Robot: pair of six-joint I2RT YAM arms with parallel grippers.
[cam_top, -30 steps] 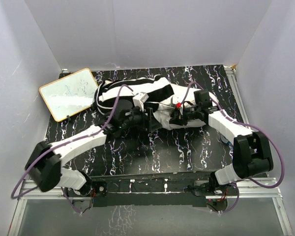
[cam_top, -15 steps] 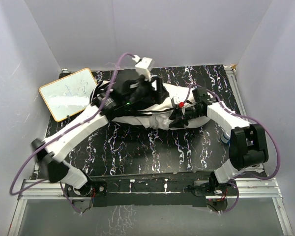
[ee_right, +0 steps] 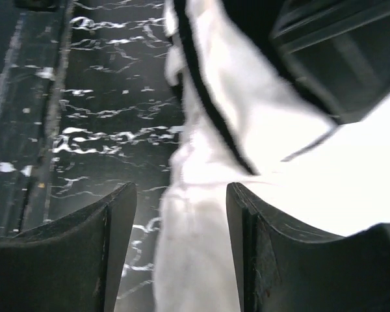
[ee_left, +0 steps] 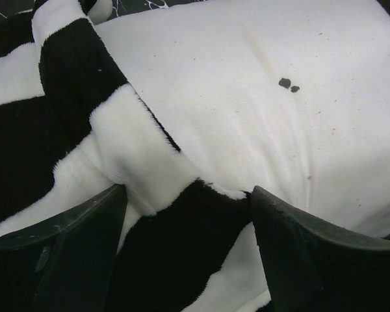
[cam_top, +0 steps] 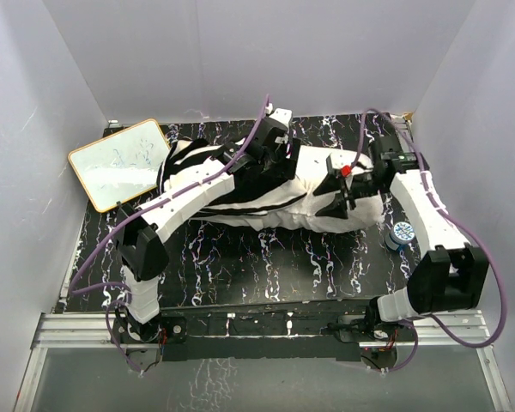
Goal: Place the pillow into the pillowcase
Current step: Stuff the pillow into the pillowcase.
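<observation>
I have the plump white fabric pillow (cam_top: 326, 204) lying across the far middle of the black marbled table (cam_top: 266, 257), with its long axis running left to right. Its left part sits inside the black-and-white striped fabric pillowcase (cam_top: 193, 172). The left gripper (ee_left: 188, 193) is spread wide over the pillowcase's open hem and pinches nothing; bare pillow runs off to its right. The right gripper (ee_right: 180, 188) is at the uncovered right end, fingers parted, with white fabric showing in the gap. The left arm is nearer the hem, so I judge it should draw that edge rightward. The right wrist view is blurred, and the arms hide the pillow's far side.
</observation>
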